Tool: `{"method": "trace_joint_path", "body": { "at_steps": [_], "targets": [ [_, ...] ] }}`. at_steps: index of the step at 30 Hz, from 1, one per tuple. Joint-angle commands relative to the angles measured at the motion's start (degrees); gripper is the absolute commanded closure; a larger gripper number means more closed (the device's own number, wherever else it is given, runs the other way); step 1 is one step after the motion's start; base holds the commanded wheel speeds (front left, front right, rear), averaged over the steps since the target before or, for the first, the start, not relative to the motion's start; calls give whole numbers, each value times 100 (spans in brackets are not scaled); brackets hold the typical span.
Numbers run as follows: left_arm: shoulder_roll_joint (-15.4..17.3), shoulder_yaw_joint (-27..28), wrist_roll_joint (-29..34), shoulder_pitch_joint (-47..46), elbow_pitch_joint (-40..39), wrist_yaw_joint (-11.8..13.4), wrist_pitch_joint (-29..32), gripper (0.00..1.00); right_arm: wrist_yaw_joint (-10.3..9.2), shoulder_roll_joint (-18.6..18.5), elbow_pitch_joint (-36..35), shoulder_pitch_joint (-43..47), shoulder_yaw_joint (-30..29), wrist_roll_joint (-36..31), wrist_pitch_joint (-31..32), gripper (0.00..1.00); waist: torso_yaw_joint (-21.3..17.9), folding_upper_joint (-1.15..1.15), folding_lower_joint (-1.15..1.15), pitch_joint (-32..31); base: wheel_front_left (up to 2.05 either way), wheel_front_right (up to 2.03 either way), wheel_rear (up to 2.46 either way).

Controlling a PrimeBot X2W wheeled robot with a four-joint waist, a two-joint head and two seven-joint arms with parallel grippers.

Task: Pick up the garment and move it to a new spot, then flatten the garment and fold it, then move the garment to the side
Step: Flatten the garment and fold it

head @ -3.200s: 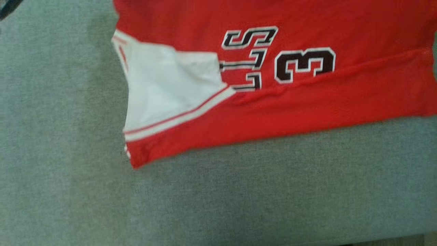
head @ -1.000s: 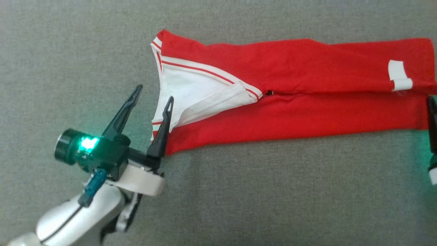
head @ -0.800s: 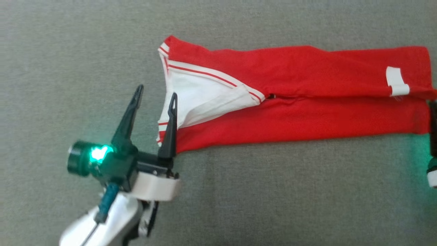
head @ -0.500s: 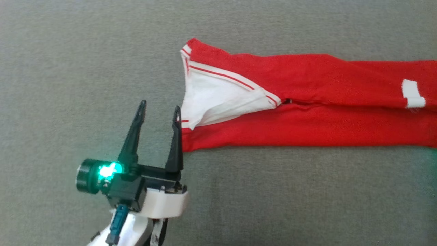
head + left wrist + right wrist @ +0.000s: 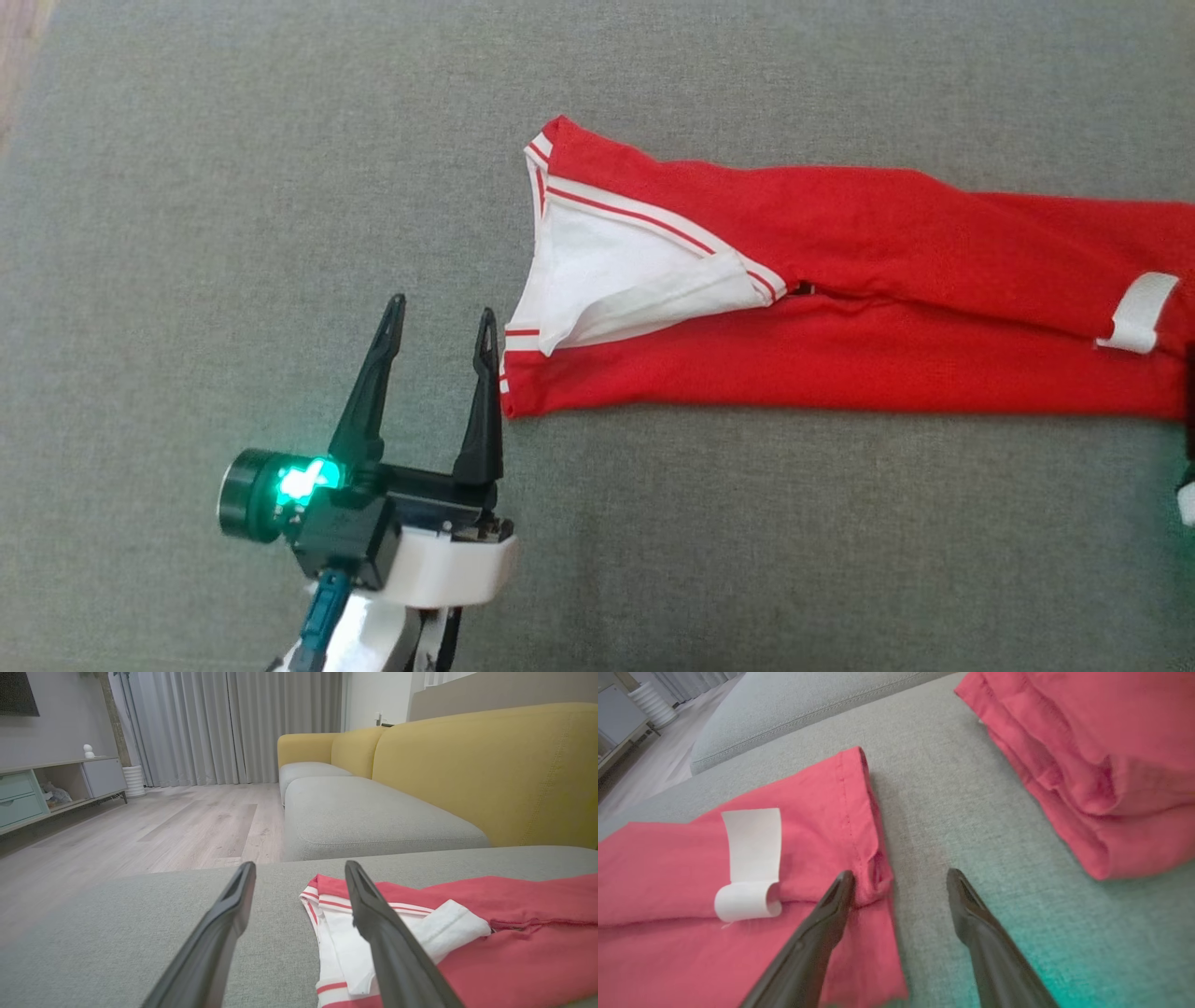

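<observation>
The garment (image 5: 840, 280) is folded into a strip; its hem end must next be gripped by the right claw (image 5: 900, 874); both claws are open.

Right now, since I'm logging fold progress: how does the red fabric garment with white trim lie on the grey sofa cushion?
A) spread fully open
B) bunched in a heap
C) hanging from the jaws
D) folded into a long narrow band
D: the red garment lies flat on the grey cushion as a long band, its long edges folded in to the middle.
</observation>
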Motion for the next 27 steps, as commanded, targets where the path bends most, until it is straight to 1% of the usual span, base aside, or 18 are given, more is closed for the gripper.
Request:
{"method": "trace_joint_path", "body": {
  "at_steps": [1, 3, 4, 5, 6, 7, 9, 10, 13, 16, 21, 23, 27],
  "targets": [
    [12, 251, 65, -9, -145, -22, -45, 0, -5, -122, -176, 83, 61, 32, 46, 0, 9, 0, 0, -14, 0, 0, 0],
    [-54, 322, 134, 42, -127, -111, -45, 0, -5, -98, -192, 121, 85, 94, 177, 0, 27, 0, 0, -30, 0, 0, 0],
    [-87, 356, 164, 64, -117, -155, -45, 0, -5, -101, -201, 136, 107, 112, 242, 2, 38, 0, 0, -36, 0, 0, 0],
    [-117, 389, 193, 85, -107, -198, -45, 0, -5, -101, -208, 145, 123, 130, 297, 9, 49, 0, 0, -39, 0, 0, 0],
    [-146, 423, 222, 102, -97, -241, -45, 0, -5, -101, -214, 150, 140, 153, 352, 19, 63, 0, 0, -38, 0, 0, 0],
    [-173, 455, 249, 116, -87, -281, -45, 0, -5, -102, -213, 152, 153, 174, 407, 42, 75, 0, 0, -36, 0, 0, 0],
    [-229, 523, 305, 139, -71, -354, -45, 0, -5, -120, -225, 146, 170, 195, 469, 72, 92, 0, 0, -29, 0, 0, 0],
    [-257, 555, 334, 147, -65, -387, -46, 0, -5, -132, -230, 133, 167, 199, 482, 99, 98, 0, 0, -23, 0, 0, 0],
    [-337, 651, 415, 169, -42, -476, -46, 0, -5, -203, -247, 67, 147, 152, 423, 100, 96, 0, 0, -21, 0, 0, 0],
    [-390, 767, 486, 205, -26, -557, -46, 0, -5, -349, -238, -7, 125, 45, 328, 100, 33, 0, 0, -45, 0, 0, 0],
    [-445, 910, 620, 271, -15, -672, -46, 0, -5, -683, -320, -110, -50, -168, 310, 100, -154, 0, 0, -95, 0, 0, 0],
    [-457, 957, 663, 291, -6, -714, -46, 0, -5, -874, -378, -166, -158, -257, 356, 100, -233, 0, 0, -104, 0, 0, 0],
    [-479, 1034, 731, 315, 30, -796, -46, 0, -5, -1182, -658, -341, -342, -384, 483, 100, -367, 0, 0, -121, 0, 0, 0]
  ]
}}
